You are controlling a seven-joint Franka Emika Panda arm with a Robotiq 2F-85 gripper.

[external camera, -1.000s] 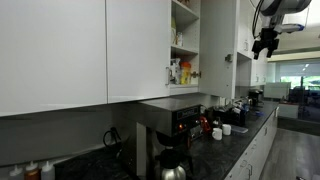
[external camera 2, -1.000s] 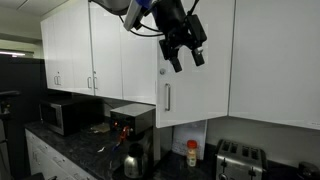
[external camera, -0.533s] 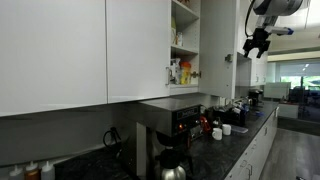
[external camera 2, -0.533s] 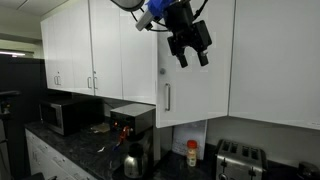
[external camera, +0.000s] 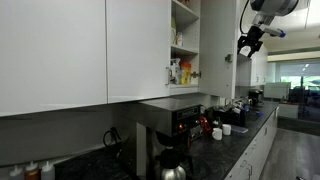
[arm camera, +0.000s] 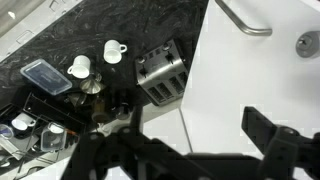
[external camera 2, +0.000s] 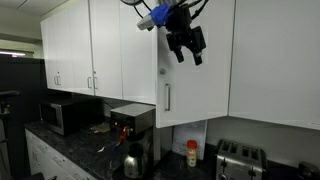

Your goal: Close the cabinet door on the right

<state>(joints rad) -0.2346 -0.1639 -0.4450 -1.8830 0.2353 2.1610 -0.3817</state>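
Note:
The right cabinet door [external camera: 217, 50] stands open, and the shelves [external camera: 184, 45] behind it hold bottles and boxes. In an exterior view the same white door [external camera 2: 200, 95] shows its vertical metal handle [external camera 2: 166, 97]. My gripper [external camera: 247, 45] is high up beside the door's outer face and also shows in an exterior view [external camera 2: 190, 48]. Its fingers are spread and hold nothing. In the wrist view my gripper [arm camera: 190, 150] faces the white door panel [arm camera: 250, 90], with the handle [arm camera: 243, 22] at the top.
A dark counter [external camera: 235, 135] below holds a coffee machine [external camera: 170, 130], a toaster [external camera 2: 240, 158] and a microwave [external camera 2: 62, 115]. The wrist view shows the toaster [arm camera: 160, 70], two white cups [arm camera: 113, 50] and a lidded container [arm camera: 45, 77]. Closed white cabinets [external camera 2: 90, 50] stand alongside.
My gripper has risen and moved closer to the open door's face. The door has not visibly moved.

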